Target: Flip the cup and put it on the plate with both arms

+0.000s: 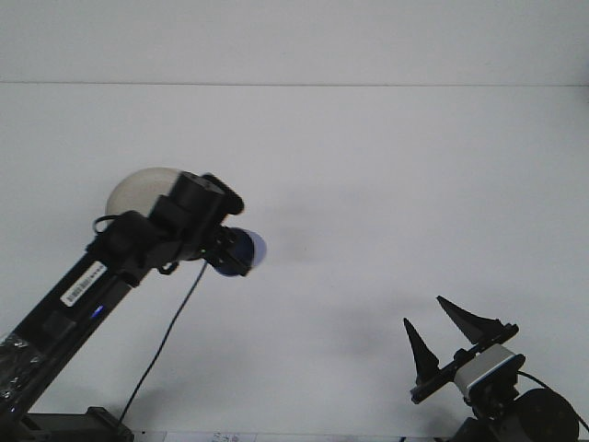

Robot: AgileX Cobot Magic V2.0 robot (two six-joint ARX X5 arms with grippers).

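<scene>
Blue cup [245, 250] is being carried sideways in the left gripper [230, 251], clamped beside the white plate [138, 187], needing uprighting and lowering, while the right gripper [440, 333] is idling, spread wide.

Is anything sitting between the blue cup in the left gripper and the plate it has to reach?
Nothing visible. The left gripper holds the blue cup above the table, just right of the plate; only the left arm itself overlaps the plate.

Black left arm [101, 276] bears white barcode labels and a trailing cable [170, 341].
</scene>
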